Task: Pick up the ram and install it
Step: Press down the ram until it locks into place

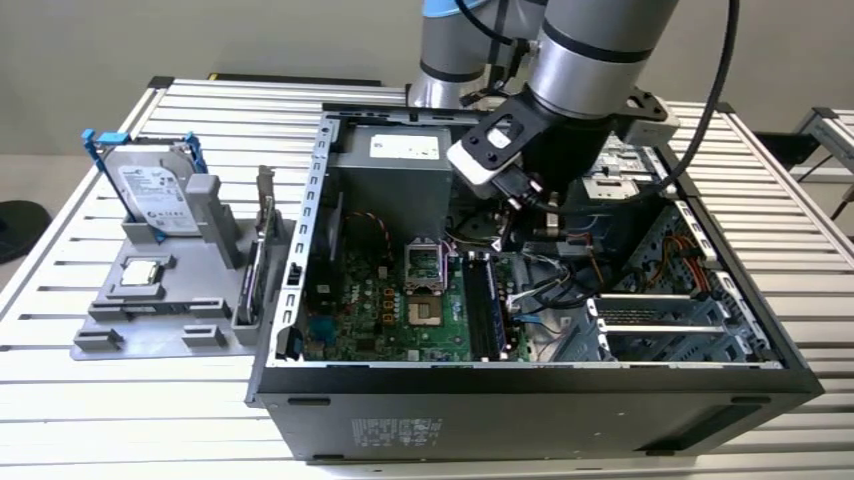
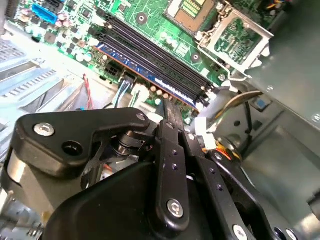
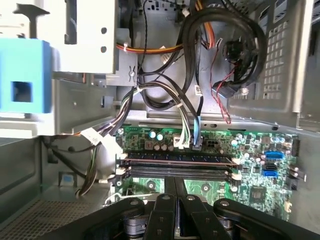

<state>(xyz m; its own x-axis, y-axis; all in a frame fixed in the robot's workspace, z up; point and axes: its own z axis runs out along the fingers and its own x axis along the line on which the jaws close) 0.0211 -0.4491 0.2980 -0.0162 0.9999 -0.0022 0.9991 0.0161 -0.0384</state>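
Note:
The ram [image 1: 483, 300] is a dark blue-green stick standing on edge in a memory slot of the green motherboard [image 1: 387, 295], inside the open computer case [image 1: 534, 400]. It runs along the slot nearest the cable bundle in both wrist views [image 2: 145, 67] [image 3: 175, 158]. My gripper [image 1: 527, 205] hangs above the board inside the case, over one end of the slots. Its black fingers [image 3: 170, 187] are pressed together with nothing between them, a short way above the ram [image 2: 170, 112].
A grey holder [image 1: 160, 300] on the exterior view's left carries a silver hard drive [image 1: 154, 195], a small square chip [image 1: 143, 272] and an upright card [image 1: 260, 250]. Black cables [image 3: 190, 60], the open processor socket [image 2: 235, 37] and case walls crowd the gripper.

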